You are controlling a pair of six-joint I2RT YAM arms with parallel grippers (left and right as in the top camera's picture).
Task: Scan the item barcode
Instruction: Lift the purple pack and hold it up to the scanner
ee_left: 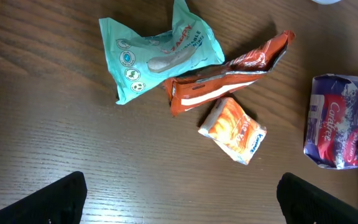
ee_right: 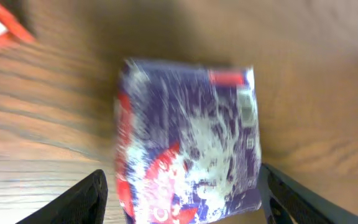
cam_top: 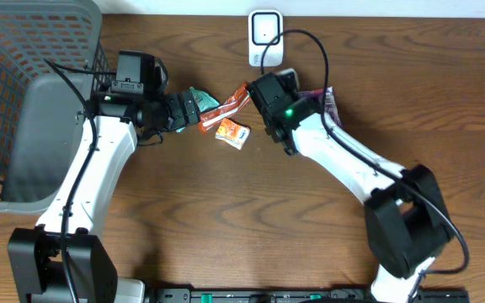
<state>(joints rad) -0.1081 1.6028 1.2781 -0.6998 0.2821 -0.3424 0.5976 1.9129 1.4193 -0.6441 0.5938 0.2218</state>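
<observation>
Flanking a purple packet mostly hidden overhead, right fingers stand open; left fingers likewise open.

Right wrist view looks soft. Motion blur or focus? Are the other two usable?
Right wrist: purple packet smeared, its print unreadable, probably motion blur rather than focus. Left wrist: sharp, teal pouch graphics crisp, with a slight sheen on the wrappers. Overhead: sharp, evenly lit, no strong glare.

Dark wood-grain table w/ pale strip at far edge
</observation>
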